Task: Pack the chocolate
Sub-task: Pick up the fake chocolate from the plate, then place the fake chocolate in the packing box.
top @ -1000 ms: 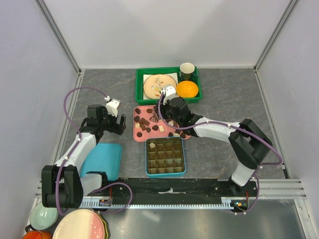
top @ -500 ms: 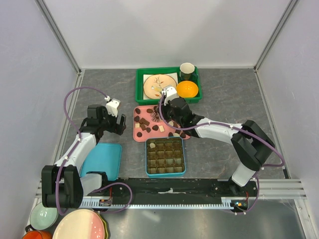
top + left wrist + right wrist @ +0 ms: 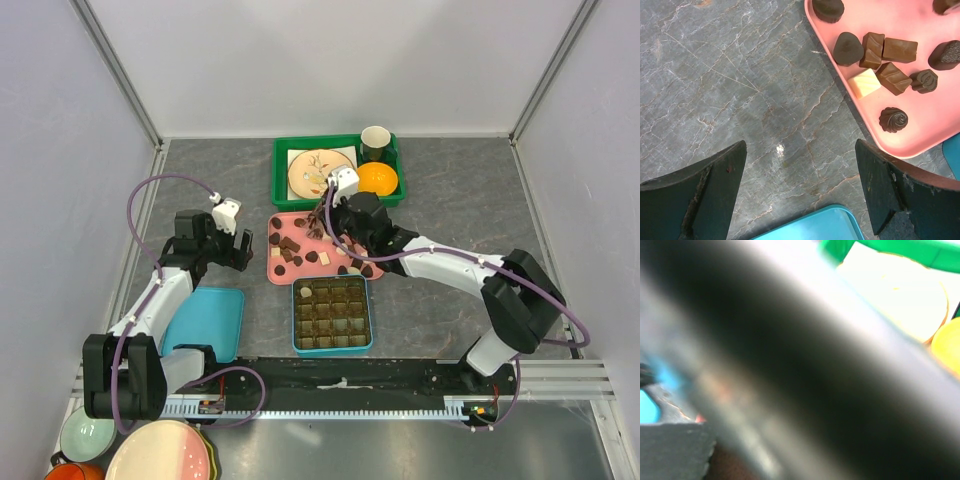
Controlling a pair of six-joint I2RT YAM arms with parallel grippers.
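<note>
While both arms reach out over the grey marbled desk (image 3: 740,75), a flat teal plastic lid (image 3: 205,320) lies at the lower left of the top view, beside the left arm. Just to its upper right, the left fingers (image 3: 244,250) are spread wide, holding nothing, above bare desk near the left edge of a shallow pink rectangular tray (image 3: 935,120). The chocolate (image 3: 900,50) sits on that tray. It is small bite-size pieces, mostly dark brown, a few lighter brown and some cream-white squares, scattered loosely with a cluster near the tray's left edge. Just below the tray is a square teal box (image 3: 294,320) divided into a grid of dark cells; I cannot tell which cells are filled. The right fingers (image 3: 322,228) are raised well above the upper part of the tray. Their wrist view is a blur, so I cannot tell how far apart they are, but they most likely grip something. At upper centre a green plastic crate (image 3: 280,175) holds a round cream plate (image 3: 315,172), a dark paper cup (image 3: 375,143) and an orange bowl (image 3: 375,180).
</note>
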